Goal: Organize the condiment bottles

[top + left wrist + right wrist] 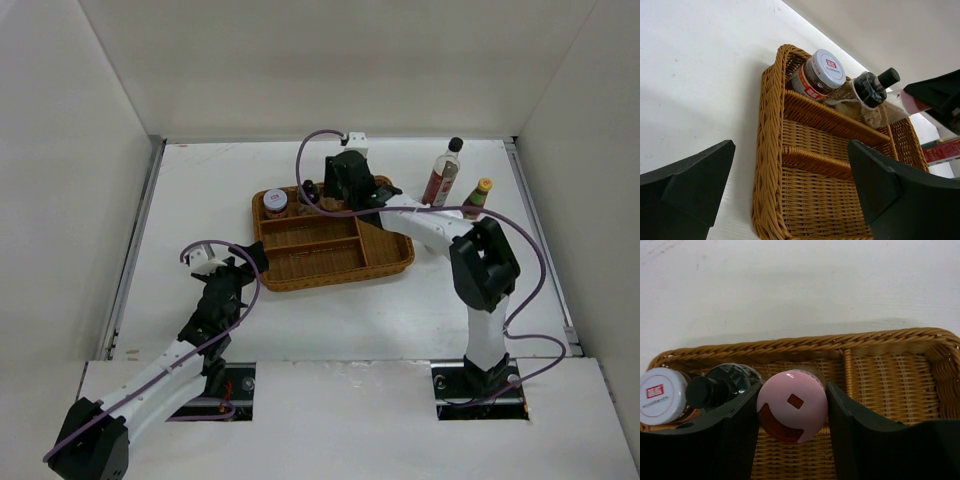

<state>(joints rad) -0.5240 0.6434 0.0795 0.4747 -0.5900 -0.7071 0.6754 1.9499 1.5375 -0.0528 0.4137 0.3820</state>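
Observation:
My right gripper (792, 390) is shut on the pink-capped shaker (790, 410), one finger on each side of its cap, over the back row of the brown wicker tray (300, 275). Just left of it in that row stand the small black-capped bottle (722, 385) and the short jar (660, 396); both also show in the top view, the bottle (308, 189) and the jar (274, 203). The tall clear red-labelled bottle (443, 172) and the yellow-capped green-necked bottle (479, 197) stand on the table right of the tray. My left gripper (790, 150) is open and empty at the tray's near left corner. The silver-capped bottle is not seen.
The tray (767, 150) has two long front compartments and one right-hand compartment (890, 380) with nothing in them. White walls close in the table on the left, back and right. The right arm's purple cable (310, 150) loops above the tray's back edge.

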